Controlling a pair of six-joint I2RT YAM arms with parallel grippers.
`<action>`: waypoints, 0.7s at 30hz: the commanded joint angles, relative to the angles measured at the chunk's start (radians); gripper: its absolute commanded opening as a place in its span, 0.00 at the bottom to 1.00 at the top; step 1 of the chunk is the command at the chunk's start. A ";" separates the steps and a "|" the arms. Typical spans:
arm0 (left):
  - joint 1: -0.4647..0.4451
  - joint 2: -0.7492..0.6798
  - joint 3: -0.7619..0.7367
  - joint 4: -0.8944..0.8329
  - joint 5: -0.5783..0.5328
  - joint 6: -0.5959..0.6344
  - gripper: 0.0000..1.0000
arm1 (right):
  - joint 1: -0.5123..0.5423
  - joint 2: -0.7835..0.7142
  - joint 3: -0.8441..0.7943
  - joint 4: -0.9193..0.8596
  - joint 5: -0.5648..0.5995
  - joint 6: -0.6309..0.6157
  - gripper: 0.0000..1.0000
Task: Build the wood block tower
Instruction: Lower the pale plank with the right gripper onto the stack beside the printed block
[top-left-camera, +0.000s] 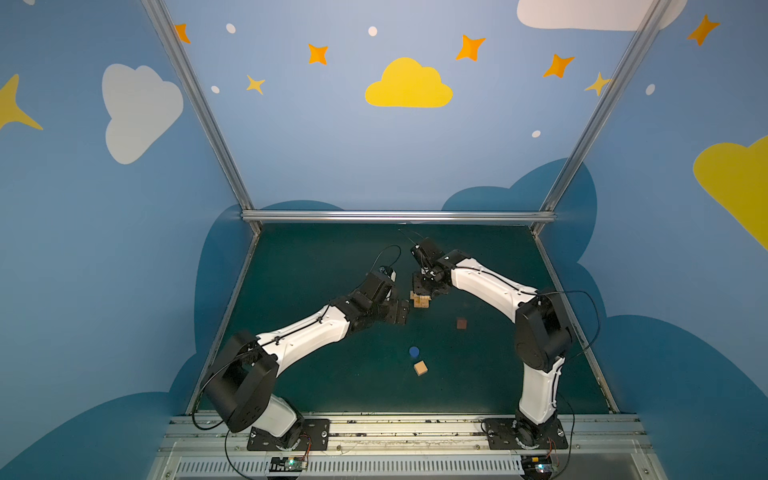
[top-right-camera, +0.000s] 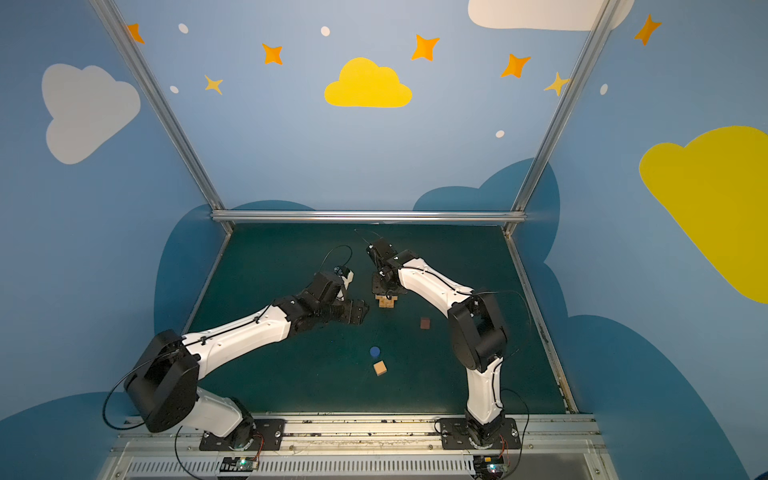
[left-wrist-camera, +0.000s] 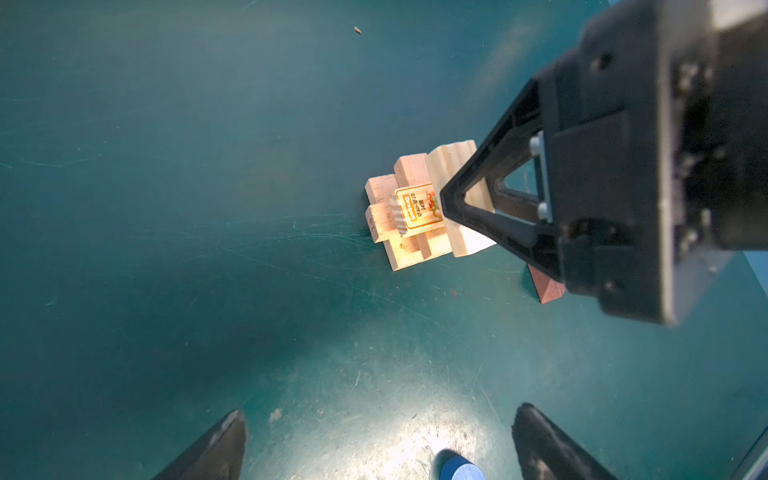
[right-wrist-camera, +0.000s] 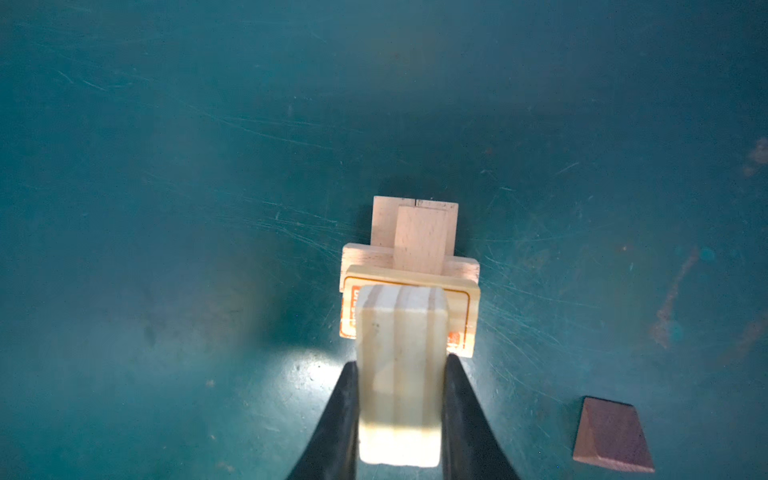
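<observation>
The wood block tower (top-left-camera: 420, 302) (top-right-camera: 385, 301) is a small pile of tan bars in crosswise layers near the middle of the green mat. Its top piece carries an orange printed label (left-wrist-camera: 411, 208). My right gripper (right-wrist-camera: 401, 361) is shut on a pale striped bar (right-wrist-camera: 401, 332) (left-wrist-camera: 451, 162) directly over that label. I cannot tell whether the bar touches the pile. My left gripper (left-wrist-camera: 381, 412) (top-left-camera: 400, 311) hangs open and empty just left of the tower. The dark reddish-brown cube (top-left-camera: 461, 323) (right-wrist-camera: 611, 436), blue round piece (top-left-camera: 413, 351) (left-wrist-camera: 461, 471) and tan cube (top-left-camera: 420, 368) lie loose on the mat.
A metal rail (top-left-camera: 399, 216) closes the back of the mat (top-left-camera: 316, 266), with slanted rails down both sides. Both arm bases sit on the front rail (top-left-camera: 407, 432). The loose pieces lie between the tower and the front edge.
</observation>
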 joint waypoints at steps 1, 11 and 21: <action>0.000 -0.026 0.004 -0.018 -0.017 0.014 0.99 | -0.006 0.020 0.029 -0.032 -0.007 0.010 0.00; 0.002 -0.025 0.005 -0.020 -0.029 0.016 0.99 | -0.014 0.032 0.046 -0.043 0.006 0.003 0.00; 0.001 -0.022 0.008 -0.021 -0.032 0.017 0.99 | -0.017 0.053 0.068 -0.050 -0.013 0.002 0.00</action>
